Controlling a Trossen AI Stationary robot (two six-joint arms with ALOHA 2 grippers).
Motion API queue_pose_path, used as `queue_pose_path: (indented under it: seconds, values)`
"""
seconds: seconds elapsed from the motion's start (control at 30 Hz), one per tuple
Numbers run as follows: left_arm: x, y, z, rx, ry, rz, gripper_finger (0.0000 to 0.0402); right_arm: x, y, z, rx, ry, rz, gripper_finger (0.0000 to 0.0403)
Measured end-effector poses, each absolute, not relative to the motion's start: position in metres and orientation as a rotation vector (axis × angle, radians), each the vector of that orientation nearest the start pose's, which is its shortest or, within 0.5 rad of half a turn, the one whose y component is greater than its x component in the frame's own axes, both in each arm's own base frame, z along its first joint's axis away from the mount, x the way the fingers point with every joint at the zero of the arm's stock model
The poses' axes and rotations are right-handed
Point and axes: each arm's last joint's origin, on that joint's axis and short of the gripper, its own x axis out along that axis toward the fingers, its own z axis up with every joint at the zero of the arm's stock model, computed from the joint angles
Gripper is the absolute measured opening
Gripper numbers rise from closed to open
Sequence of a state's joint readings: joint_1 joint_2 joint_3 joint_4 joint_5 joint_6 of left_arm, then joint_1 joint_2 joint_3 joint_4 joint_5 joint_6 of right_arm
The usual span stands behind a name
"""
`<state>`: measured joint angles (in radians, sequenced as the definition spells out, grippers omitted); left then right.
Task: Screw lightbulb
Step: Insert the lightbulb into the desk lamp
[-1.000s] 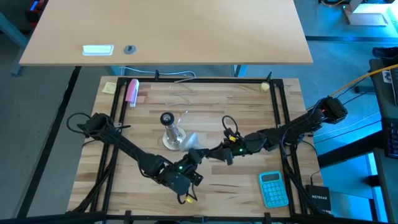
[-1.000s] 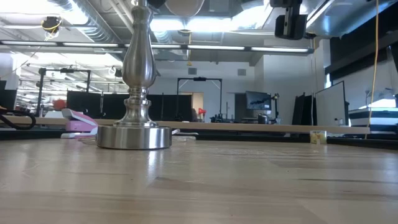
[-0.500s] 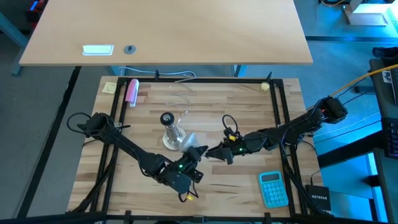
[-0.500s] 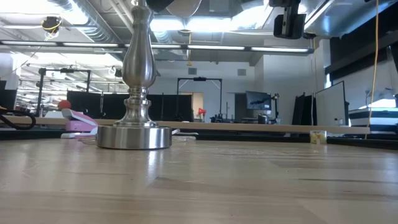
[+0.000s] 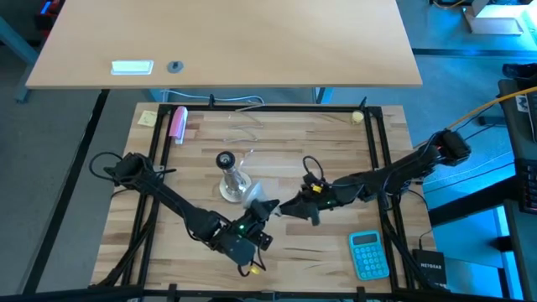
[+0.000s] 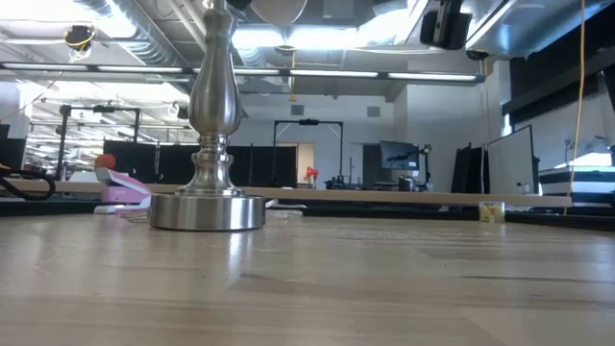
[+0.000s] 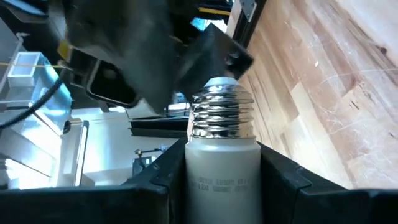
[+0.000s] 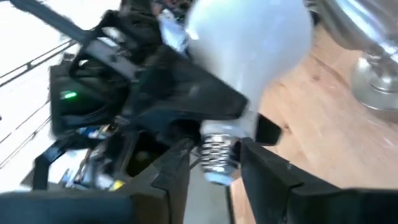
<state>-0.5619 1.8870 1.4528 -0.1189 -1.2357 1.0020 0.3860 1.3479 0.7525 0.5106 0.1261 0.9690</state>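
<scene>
The white lightbulb (image 5: 256, 198) hangs in the air just right of the metal socket stand (image 5: 226, 174), whose round base (image 6: 207, 211) rests on the wooden table. My left gripper (image 7: 222, 186) is shut on the bulb. The silver screw thread (image 7: 222, 112) points away from it toward my right gripper (image 8: 214, 163). My right gripper is open. Its fingers stand close on either side of the thread (image 8: 216, 155), with a narrow gap on each side. The globe (image 8: 249, 37) lies beyond them. My left gripper pinches the bulb's white neck (image 7: 222, 165) between its two fingers, just behind the screw thread. The fingers lie roughly level and run across the bulb's length. The bulb is lifted clear of the table, lying about level, with its thread end toward my right gripper.
A blue calculator (image 5: 367, 254) lies at the near right of the table. A pink object (image 5: 178, 122) and a yellow note (image 5: 148, 118) lie at the far left. A black frame rail (image 5: 268, 109) borders the tabletop. The socket stand rises close beside both grippers.
My right hand has rolled a little about its own pointing line and its gripper has edged slightly toward the table's left. The bulb and my left gripper stay where they were.
</scene>
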Motion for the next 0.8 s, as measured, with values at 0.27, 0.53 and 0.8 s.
queue_pose_path:
  seconds: [0.27, 0.53, 0.8]
  values:
    - [0.365, -0.199, 0.264, 1.371, 0.671, 0.456, 0.0130, 0.254, 0.101, 0.285, 0.821, 0.217, 0.267, 0.0248]
    - [0.365, -0.199, 0.265, 1.318, 0.652, 0.470, 0.0130, 0.223, 0.087, 0.304, 0.680, 0.214, 0.219, 0.0298]
    - [0.365, -0.199, 0.264, 1.321, 0.653, 0.466, 0.0130, 0.211, 0.083, 0.307, 0.636, 0.236, 0.186, 0.0299]
